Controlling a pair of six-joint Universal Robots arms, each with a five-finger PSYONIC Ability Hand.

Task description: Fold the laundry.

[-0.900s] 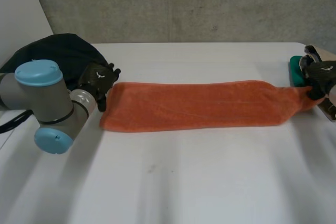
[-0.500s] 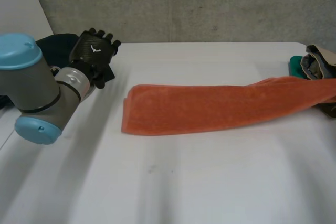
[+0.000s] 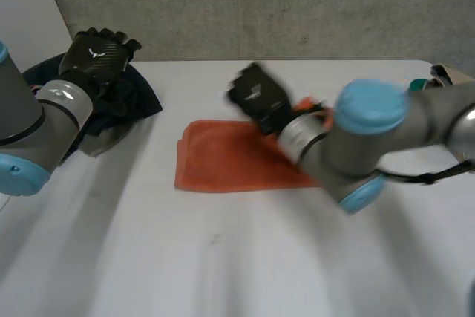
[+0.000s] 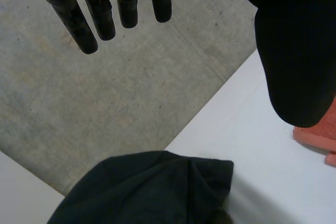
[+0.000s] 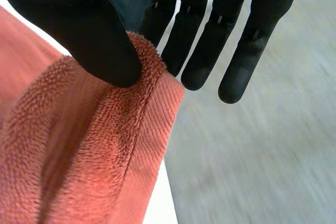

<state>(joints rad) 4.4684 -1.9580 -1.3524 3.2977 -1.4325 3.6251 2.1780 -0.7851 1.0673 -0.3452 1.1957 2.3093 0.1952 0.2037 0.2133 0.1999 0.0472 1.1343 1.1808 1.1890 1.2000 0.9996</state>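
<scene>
Swept leftward with one end of the towel (image 3: 215, 165) pinched between thumb and fingers of right hand (image 3: 256, 94), above the half lying flat on the table (image 3: 223, 257). Lifted left hand (image 3: 96, 53) clear, fingers straight, holding nothing, over dark cloth (image 3: 133, 94).

Grey concrete wall (image 3: 297, 5) — white table (image 3: 223, 265)

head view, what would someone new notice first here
The orange terry towel in the middle of the white table draws the eye first. The right hand is over it, pinching one towel edge between thumb and fingers. Next is the left hand, fingers straight and holding nothing, which hovers over a dark crumpled cloth at the table's far left corner.
</scene>
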